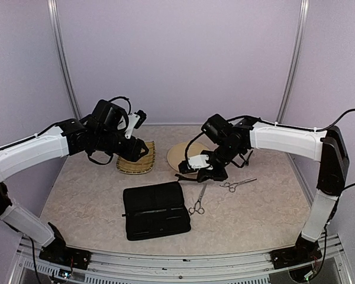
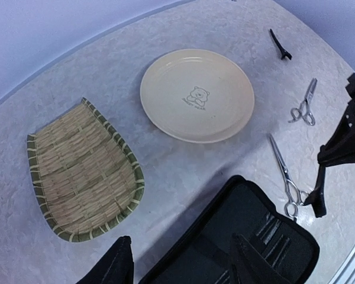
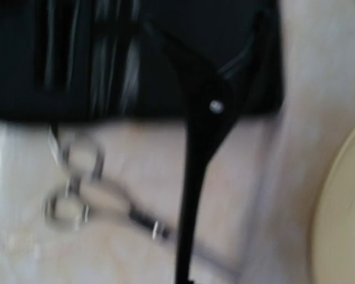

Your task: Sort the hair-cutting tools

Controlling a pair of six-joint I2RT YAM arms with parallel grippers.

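Observation:
My right gripper (image 1: pixel 202 173) is shut on a thin black clip (image 3: pixel 192 177) and holds it above the table between the black zip case and the plate. The clip also shows in the left wrist view (image 2: pixel 316 195). A second black clip (image 2: pixel 280 44) lies on the table to the right of the plate. One pair of silver scissors (image 1: pixel 198 201) lies just right of the case, and another pair (image 1: pixel 238 184) lies further right. My left gripper (image 2: pixel 180 269) is open and empty, hovering near the bamboo tray and above the case's edge.
The woven bamboo tray (image 1: pixel 136 164) lies at the back left. A cream plate (image 1: pixel 180 155) with a bear print lies beside it. The open black zip case (image 1: pixel 157 210) lies in front. Walls stand close on three sides.

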